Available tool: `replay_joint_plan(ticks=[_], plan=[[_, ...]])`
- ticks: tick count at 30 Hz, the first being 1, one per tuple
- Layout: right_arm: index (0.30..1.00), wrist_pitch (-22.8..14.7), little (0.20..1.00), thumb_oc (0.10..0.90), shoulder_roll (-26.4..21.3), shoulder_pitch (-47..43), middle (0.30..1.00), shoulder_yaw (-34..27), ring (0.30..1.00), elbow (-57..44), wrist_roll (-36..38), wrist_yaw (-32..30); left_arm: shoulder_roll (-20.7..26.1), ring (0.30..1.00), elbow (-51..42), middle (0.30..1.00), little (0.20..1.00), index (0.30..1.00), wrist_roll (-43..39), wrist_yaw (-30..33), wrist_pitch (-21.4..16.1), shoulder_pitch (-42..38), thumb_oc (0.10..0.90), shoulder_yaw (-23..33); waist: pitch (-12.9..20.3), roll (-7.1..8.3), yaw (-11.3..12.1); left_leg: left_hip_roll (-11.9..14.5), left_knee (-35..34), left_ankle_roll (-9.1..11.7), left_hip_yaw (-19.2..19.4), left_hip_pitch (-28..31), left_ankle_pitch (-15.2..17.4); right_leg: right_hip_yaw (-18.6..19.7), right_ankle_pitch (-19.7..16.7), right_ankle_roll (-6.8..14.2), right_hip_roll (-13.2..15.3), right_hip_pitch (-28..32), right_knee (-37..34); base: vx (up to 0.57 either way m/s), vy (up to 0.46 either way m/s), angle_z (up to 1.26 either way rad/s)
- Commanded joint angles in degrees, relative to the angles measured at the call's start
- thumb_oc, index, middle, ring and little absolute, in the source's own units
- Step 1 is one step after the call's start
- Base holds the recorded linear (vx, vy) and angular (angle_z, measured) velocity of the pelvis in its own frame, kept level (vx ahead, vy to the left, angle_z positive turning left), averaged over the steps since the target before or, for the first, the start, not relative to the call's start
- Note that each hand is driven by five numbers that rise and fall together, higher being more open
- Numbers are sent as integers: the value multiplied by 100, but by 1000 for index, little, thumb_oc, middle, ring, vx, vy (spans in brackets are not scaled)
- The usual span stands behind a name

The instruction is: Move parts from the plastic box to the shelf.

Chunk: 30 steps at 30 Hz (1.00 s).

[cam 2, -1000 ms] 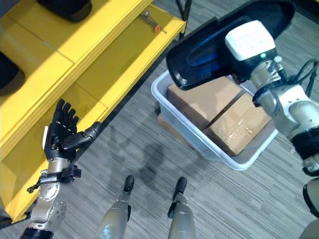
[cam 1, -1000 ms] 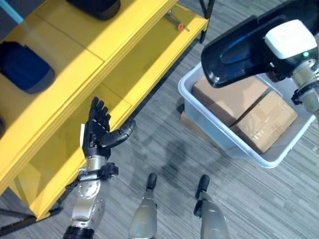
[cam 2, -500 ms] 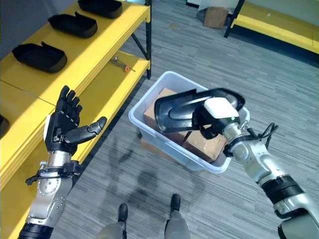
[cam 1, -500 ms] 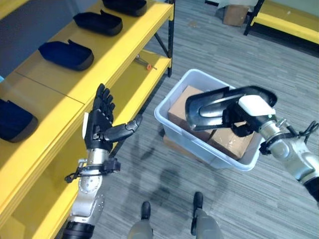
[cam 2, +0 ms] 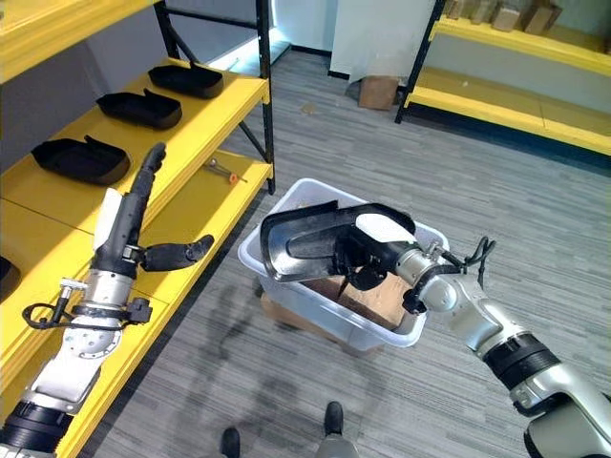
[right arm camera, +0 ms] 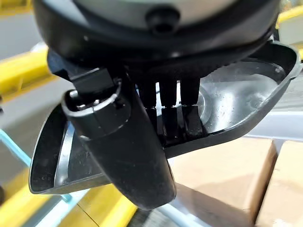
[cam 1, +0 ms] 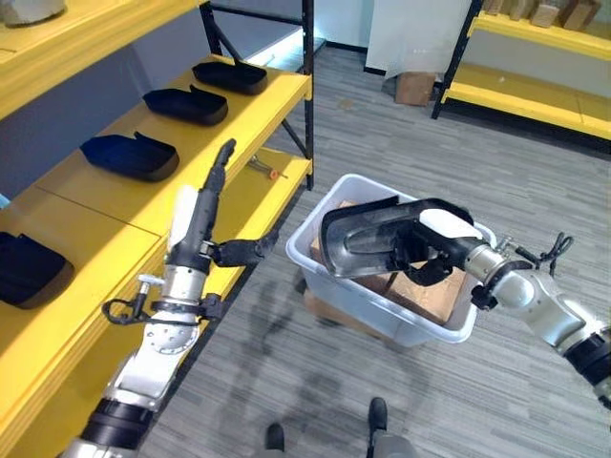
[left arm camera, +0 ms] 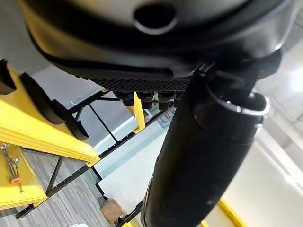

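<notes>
Gripping the glossy black moulded plastic shell part (cam 1: 382,239): right hand (cam 2: 368,250) fingers (right arm camera: 173,118) curled over its rim, thumb clamped on the other side. Part hangs just above the translucent white plastic box (cam 1: 320,272), which sits at 3 o'clock of frame centre and holds brown cardboard cartons (cam 1: 425,291).

Change over the last second: the camera has tilted up, so the whole scene shifted; the part has dropped from high in frame to low over the box, and is not yet heading for the shelf. My read: lift done, carry to the shelf still pending.

Left hand (cam 1: 196,224) empty, fingers straight, thumb out, now raised steeper, at 9 o'clock beside the yellow metal shelf (cam 1: 105,205).

Shelf top already carries black tray-shaped parts (cam 1: 129,156). Small orange-handled tool (cam 1: 265,170) lies on the lower level.
</notes>
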<state>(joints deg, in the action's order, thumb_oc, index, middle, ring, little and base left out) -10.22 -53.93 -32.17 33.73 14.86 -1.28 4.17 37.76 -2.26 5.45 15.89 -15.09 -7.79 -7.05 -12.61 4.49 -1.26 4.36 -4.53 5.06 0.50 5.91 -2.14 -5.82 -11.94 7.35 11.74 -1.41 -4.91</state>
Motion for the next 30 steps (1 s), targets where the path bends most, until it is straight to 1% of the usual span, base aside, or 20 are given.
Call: replay_joint_plan(ticks=[1,2,6,9,10,12,13,15,16,17,20,22,24,30], plan=[[300,-286,300,400,187,-635,300,-230,300,-273,1132,-92,451,1000,-107,1000,1000,1000,207,237,-490,-200,900,-148,829,105,92,162,-47,-134,-209,266,508,191,-78,509,471,-272,306,27,-12,-10],[300,-284,300,400,185,-631,300,-234,300,-276,1135,-89,452,1000,-108,1000,1000,1000,207,238,-489,-199,900,-149,829,106,94,162,-47,-134,-209,268,509,192,-78,509,470,-271,306,13,-9,-10],[300,-264,300,400,108,-558,300,-379,300,-372,1674,14,622,1000,-26,1000,1000,1000,386,183,-457,-90,900,-146,835,98,84,194,-47,-114,-189,302,509,204,-61,494,448,-245,297,10,-6,-3],[300,-268,300,400,28,-478,300,-526,300,-459,2168,108,898,1000,74,1000,1000,1000,669,159,-439,51,900,-62,842,93,84,218,-47,-93,-168,335,510,220,-62,481,419,-219,273,0,0,0],[300,-268,300,400,28,-474,300,-528,300,-461,2169,109,899,1000,74,1000,1000,1000,670,160,-440,51,900,-63,842,94,85,219,-47,-93,-168,336,511,219,-63,481,419,-217,272,0,0,0],[300,-274,300,400,-14,-459,300,-594,300,-432,2351,128,1153,1000,127,1000,1000,1000,983,161,-442,107,900,-42,851,92,85,236,-47,-84,-164,353,518,228,-58,480,409,-206,267,0,0,0],[300,-284,300,400,-61,-443,300,-621,300,-410,2500,151,1387,1000,159,1000,1000,1000,1218,141,-434,203,900,-18,864,82,84,252,-47,-71,-149,366,525,229,-61,485,399,-192,247,0,0,0],[300,-292,300,400,-83,-444,300,-623,300,-417,2532,163,1470,1000,165,1000,1000,1000,1302,144,-431,234,900,2,864,78,80,253,-47,-67,-141,368,526,223,-66,486,394,-186,239,0,0,0],[300,-299,300,400,-150,-444,300,-625,300,-437,2574,190,1669,1000,169,1000,1000,1000,1480,179,-444,253,900,20,869,69,74,261,-47,-61,-134,378,525,220,-68,490,390,-174,229,0,0,0],[300,-299,300,400,-149,-443,300,-626,300,-437,2574,190,1670,1000,171,1000,1000,1000,1481,180,-445,253,900,19,868,70,74,262,-47,-61,-134,379,525,220,-68,490,390,-172,228,0,0,0],[300,-324,300,400,-201,-438,300,-637,300,-477,2654,226,1947,1000,133,1000,1000,1000,1803,269,-473,237,900,12,881,55,61,272,-47,-54,-132,387,525,219,-70,493,391,-151,214,0,0,0],[300,-331,300,400,-212,-431,300,-634,300,-490,2672,238,2025,1000,114,1000,1000,1000,1910,303,-476,216,900,9,881,51,56,278,-47,-52,-133,390,524,219,-70,495,391,-149,212,0,0,0],[300,-357,300,400,-243,-428,300,-628,300,-571,2731,271,2223,1000,17,1000,1000,1000,2167,366,-506,55,900,-78,887,36,32,281,-47,-48,-134,404,529,211,-66,498,394,-138,215,0,0,0],[300,-417,300,400,-256,-395,300,-642,300,-679,2779,283,2467,1000,-144,1000,1000,1000,2537,496,-523,-216,900,-236,899,37,0,288,-47,-45,-127,423,543,231,-66,504,390,-127,212,0,0,0]])
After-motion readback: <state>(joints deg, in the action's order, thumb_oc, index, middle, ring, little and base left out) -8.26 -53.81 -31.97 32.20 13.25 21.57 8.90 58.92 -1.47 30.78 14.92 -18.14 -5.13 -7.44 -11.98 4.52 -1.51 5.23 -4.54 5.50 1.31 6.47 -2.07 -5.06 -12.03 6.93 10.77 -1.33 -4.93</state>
